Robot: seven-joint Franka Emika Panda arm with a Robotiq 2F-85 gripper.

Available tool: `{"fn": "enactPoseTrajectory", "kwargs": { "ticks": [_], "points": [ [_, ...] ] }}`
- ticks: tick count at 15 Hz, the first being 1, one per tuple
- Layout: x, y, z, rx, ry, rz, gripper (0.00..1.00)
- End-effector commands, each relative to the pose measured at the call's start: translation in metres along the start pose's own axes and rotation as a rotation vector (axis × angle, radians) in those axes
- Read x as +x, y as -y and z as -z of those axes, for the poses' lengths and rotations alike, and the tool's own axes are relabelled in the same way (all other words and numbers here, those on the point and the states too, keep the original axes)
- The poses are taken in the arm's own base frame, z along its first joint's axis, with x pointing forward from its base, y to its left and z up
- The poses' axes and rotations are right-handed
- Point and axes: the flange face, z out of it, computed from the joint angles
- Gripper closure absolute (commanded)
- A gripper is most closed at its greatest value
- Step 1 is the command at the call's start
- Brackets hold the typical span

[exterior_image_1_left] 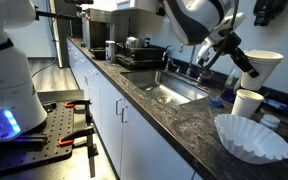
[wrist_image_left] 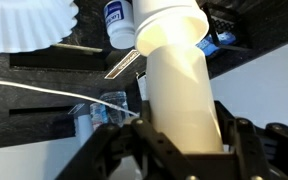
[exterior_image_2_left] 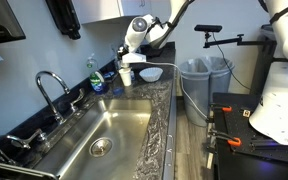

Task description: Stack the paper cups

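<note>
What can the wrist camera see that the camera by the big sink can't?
Only the wrist view: the pincer close up, shut around a paper cup, and a bottle with blue print. Only the sink-side exterior view: the bins. Both: the ruffled coffee filters, small in the exterior view.

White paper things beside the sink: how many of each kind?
Plain white tapered paper cups: 2, one held aloft, one standing
Piles of ruffled white coffee filters: 1
Total: 3
</note>
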Motion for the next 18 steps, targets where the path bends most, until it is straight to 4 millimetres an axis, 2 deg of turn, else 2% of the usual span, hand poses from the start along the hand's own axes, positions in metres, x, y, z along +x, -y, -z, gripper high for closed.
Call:
{"fn": "enactPoseTrajectory", "kwargs": {
  "ticks": [1,7,14,15,16,18],
  "points": [
    [0.0,0.012,-0.015,-0.022,-0.001,0.019,0.63],
    [-0.005,0.017,-0.035,-0.054,0.028,0.034,0.63],
    [-0.003,0.02,-0.047,-0.071,0.043,0.04,0.63],
    [-0.003,0.019,-0.048,-0.076,0.046,0.04,0.33],
    [-0.003,0.019,-0.048,-0.08,0.046,0.044,0.12],
    [-0.002,0.017,-0.046,-0.085,0.045,0.043,0.08]
  ]
}}
